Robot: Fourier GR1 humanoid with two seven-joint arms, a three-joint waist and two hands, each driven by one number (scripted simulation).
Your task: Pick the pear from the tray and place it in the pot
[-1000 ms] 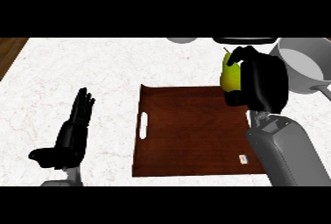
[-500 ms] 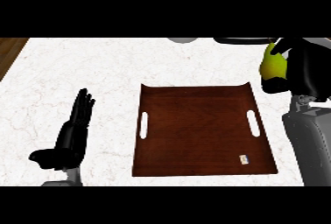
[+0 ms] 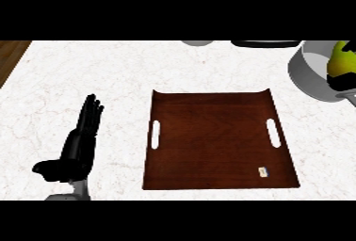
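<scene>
Head view shows the pear (image 3: 342, 59) over the pot (image 3: 306, 75) at the right edge, off the tray (image 3: 215, 141). Only a dark bit of the right hand (image 3: 342, 84) shows; its fingers cannot be told. Release seems left. The left hand (image 3: 80, 141) rests flat, fingers straight.

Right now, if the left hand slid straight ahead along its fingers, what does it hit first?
Nothing, as far as this view shows. The left hand points up the bare white counter, running beside the brown tray, not into it. Height above the counter is unclear.
</scene>
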